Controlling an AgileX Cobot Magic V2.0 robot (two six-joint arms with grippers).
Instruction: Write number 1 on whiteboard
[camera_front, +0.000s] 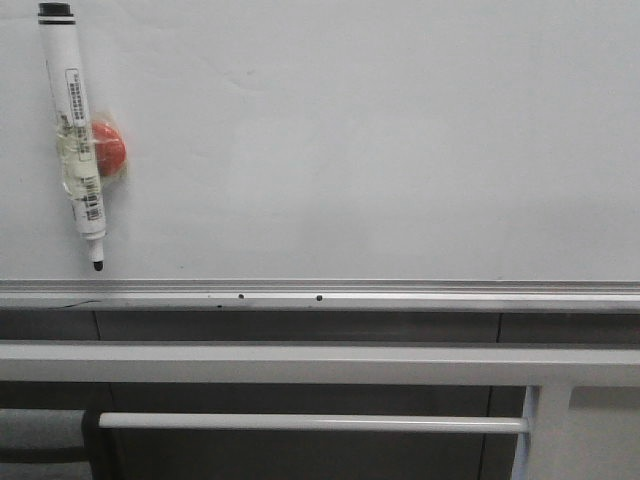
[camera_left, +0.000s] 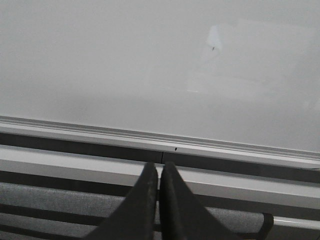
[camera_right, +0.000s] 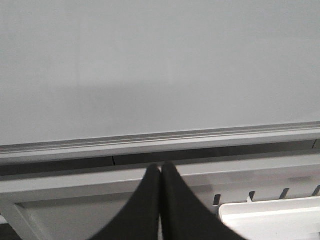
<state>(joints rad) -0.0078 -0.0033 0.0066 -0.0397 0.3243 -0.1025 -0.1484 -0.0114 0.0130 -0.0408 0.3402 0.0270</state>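
Observation:
The whiteboard (camera_front: 380, 140) fills the upper part of the front view, glossy white-grey, with a silver rail (camera_front: 400, 294) along its bottom. No number 1 shows on it. A white marker pen (camera_front: 74, 130) with a black tip hangs upright at the board's upper left, taped to a red round magnet (camera_front: 108, 149). Neither gripper appears in the front view. My left gripper (camera_left: 160, 167) is shut and empty, below the whiteboard (camera_left: 125, 60). My right gripper (camera_right: 161, 167) is shut and empty too, below the whiteboard (camera_right: 160, 65).
Two small dark dots (camera_front: 241, 296) mark the rail. Below it run a grey horizontal bar (camera_front: 300, 362) and a thin tube (camera_front: 310, 422). A white tray corner (camera_right: 272, 220) lies beside the right gripper.

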